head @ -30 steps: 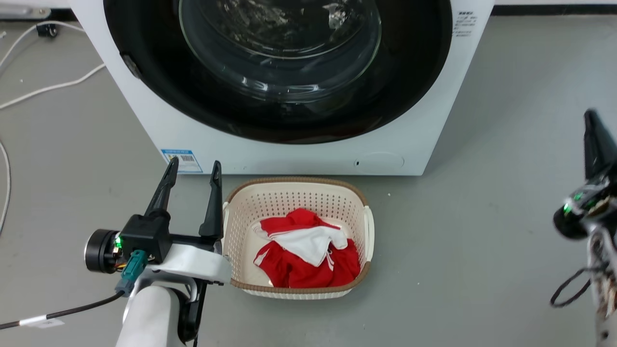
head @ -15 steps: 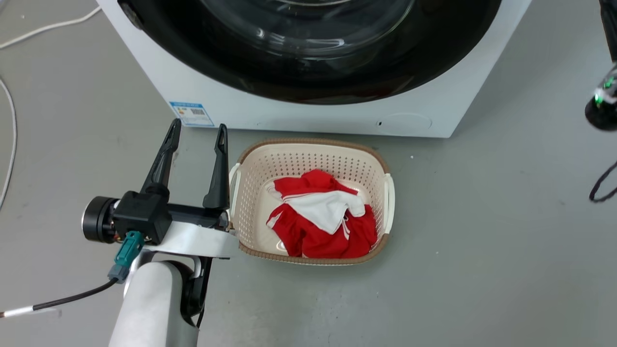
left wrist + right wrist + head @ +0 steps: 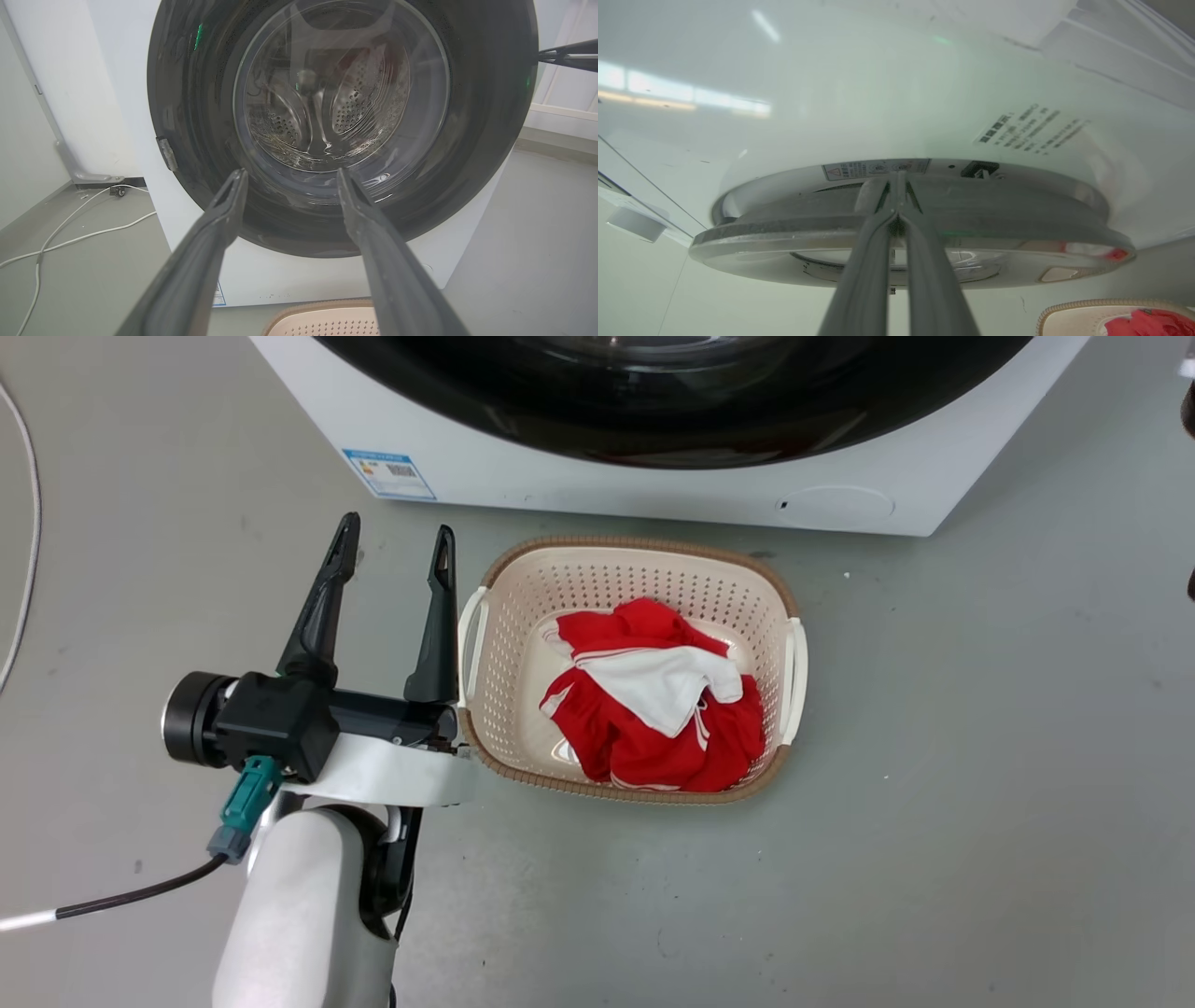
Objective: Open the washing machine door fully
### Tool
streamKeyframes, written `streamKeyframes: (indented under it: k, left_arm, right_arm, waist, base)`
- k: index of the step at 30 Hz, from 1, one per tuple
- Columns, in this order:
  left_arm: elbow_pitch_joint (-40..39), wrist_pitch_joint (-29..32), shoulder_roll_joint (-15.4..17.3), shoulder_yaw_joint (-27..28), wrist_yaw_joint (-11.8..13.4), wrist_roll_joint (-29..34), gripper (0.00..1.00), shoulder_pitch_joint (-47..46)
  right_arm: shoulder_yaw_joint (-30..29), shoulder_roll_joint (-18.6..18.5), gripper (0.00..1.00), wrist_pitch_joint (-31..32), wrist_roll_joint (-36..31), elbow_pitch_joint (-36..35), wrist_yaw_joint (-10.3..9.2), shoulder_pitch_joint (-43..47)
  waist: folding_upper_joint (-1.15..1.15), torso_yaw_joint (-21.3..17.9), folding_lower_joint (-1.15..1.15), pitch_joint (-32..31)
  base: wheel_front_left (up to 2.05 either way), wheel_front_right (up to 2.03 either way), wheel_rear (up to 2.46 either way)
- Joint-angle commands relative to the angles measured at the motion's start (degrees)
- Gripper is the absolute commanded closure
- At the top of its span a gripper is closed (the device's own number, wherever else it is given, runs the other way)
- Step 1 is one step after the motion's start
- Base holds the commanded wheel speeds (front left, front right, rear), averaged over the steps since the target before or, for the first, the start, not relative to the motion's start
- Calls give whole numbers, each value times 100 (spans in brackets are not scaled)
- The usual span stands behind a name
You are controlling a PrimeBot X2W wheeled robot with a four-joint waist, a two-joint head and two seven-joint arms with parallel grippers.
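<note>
The washing machine is a big white front-loader. Its glossy black round door with the clear glass bowl faces my left wrist camera. My left gripper hangs open and empty above the floor, left of the basket and short of the washer's front; its fingers frame the door's lower half. In the right wrist view the door's rim is edge-on, and my right gripper is shut, its tips pushed past the rim toward the washer's white front. The right gripper's tips touch the door's right edge.
A cream laundry basket with red and white clothes stands on the grey floor right in front of the washer, beside my left gripper. White cables lie on the floor left of the washer. A blue label marks the washer's lower left.
The head camera has tilted down, so washer and basket sit differently in the picture. My right gripper has moved level from beside the washer's lower right corner toward the door's right edge. The left arm is moving slowly.
</note>
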Motion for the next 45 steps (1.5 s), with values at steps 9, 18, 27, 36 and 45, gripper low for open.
streamKeyframes:
  k: [9, 18, 27, 36, 45]
  left_arm:
    - [-62, -14, -10, -256, 115, -146, 0, -179]
    - [-37, -14, -10, -298, 160, -137, 0, -231]
    - [100, -14, -10, -315, 176, -177, 0, -159]
    - [311, -14, -10, -281, 127, -137, 0, 71]
    - [538, -13, -9, -201, 47, -82, 0, 449]
  right_arm:
    - [232, -18, 100, 208, -266, 239, 0, -458]
    - [304, 46, 100, 717, -186, 49, 0, -319]
    - [310, 112, 100, 1526, 93, -426, 1, 174]
    - [436, 167, 100, 2205, 242, -808, 1, 884]
    - [761, 453, 100, 2660, 221, -1205, 0, 1747]
  waist:
    - [0, 165, -1, 359]
    - [0, 135, -1, 401]
    - [0, 37, -1, 152]
    - [0, -86, -1, -338]
    - [0, -243, -1, -1015]
  base:
    - [0, 0, 0]
    - [0, 0, 0]
    - [0, 0, 0]
    - [0, 0, 0]
    - [0, 0, 0]
